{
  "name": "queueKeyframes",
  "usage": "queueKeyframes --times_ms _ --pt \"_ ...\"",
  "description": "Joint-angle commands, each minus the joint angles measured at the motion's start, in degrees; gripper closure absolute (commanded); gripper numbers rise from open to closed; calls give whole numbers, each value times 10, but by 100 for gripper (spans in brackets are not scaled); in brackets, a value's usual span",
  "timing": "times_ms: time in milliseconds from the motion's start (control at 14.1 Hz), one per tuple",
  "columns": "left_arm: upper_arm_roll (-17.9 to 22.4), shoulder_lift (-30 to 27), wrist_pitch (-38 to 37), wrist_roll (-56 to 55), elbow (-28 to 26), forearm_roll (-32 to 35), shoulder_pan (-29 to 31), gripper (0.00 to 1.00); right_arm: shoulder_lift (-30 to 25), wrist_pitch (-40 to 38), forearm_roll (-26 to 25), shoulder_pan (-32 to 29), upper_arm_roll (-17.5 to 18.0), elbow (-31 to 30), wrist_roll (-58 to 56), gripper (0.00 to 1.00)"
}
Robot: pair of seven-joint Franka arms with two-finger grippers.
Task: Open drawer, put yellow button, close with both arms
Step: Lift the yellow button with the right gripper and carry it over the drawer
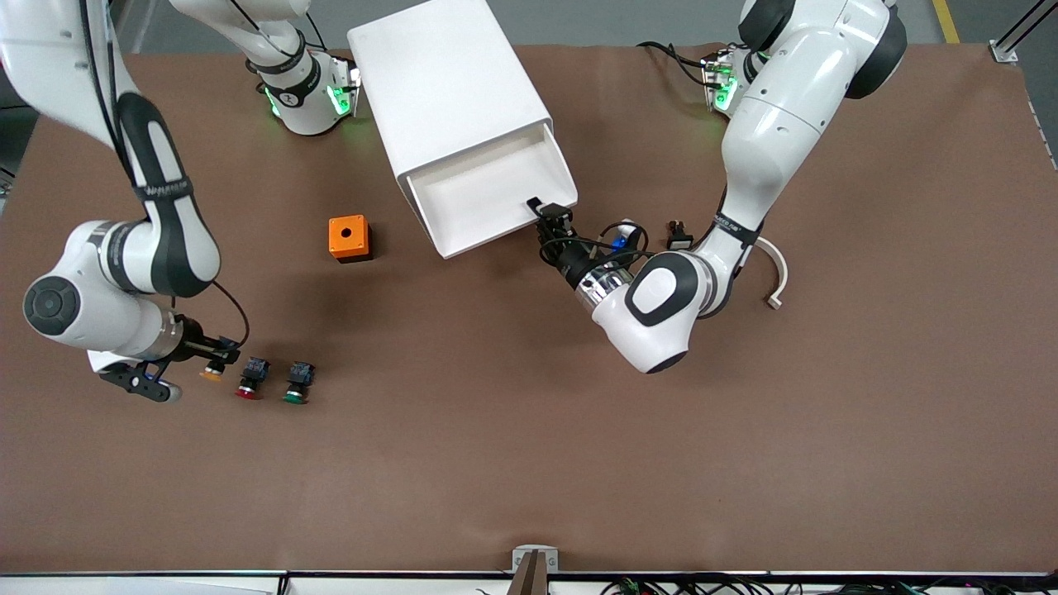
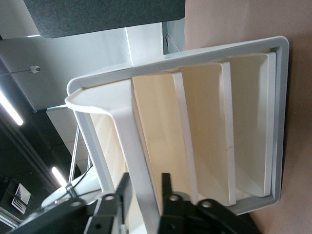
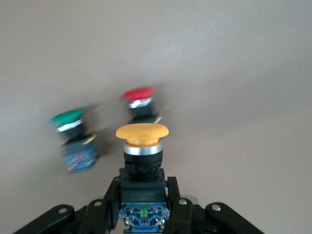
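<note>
Yellow button [image 3: 142, 134] sits clamped in right jaws [image 3: 142, 204]; left jaws [image 2: 146, 195] open around the open drawer's [image 1: 496, 194] front edge.

brown table, scattered parts

the brown table [image 1: 512, 430] carries a white drawer cabinet [image 1: 450, 99] near the arm bases, its drawer [image 1: 492, 198] pulled open toward the front camera. an orange box [image 1: 349, 238] sits just beside it, toward the right arm's end. nearer the camera lie a red-capped button [image 1: 251, 378] and a green-capped button [image 1: 297, 383], side by side. a curved white piece [image 1: 775, 277] lies toward the left arm's end.
</note>
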Motion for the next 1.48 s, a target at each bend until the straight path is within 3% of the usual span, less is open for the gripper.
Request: queueKeyframes --times_ms 0,141,354,636,1061,1414 --pt "1 5 10 9 16 -22 10 0 -74 -61 15 54 -1 -20 111 100" --pt "0 5 20 105 21 -35 13 0 -117 -103 73 92 -2 -22 157 100" --pt "7 2 23 281 62 -33 17 0 -162 -137 80 151 -1 -22 256 100" --pt "64 -46 63 489 79 10 -31 0 -192 -148 83 243 -1 -19 406 100" --pt "69 -126 159 724 79 168 -55 0 -190 -125 83 363 -2 -21 587 100" --pt "64 -145 224 734 76 320 -77 0 -175 -61 81 436 -2 -32 703 100"
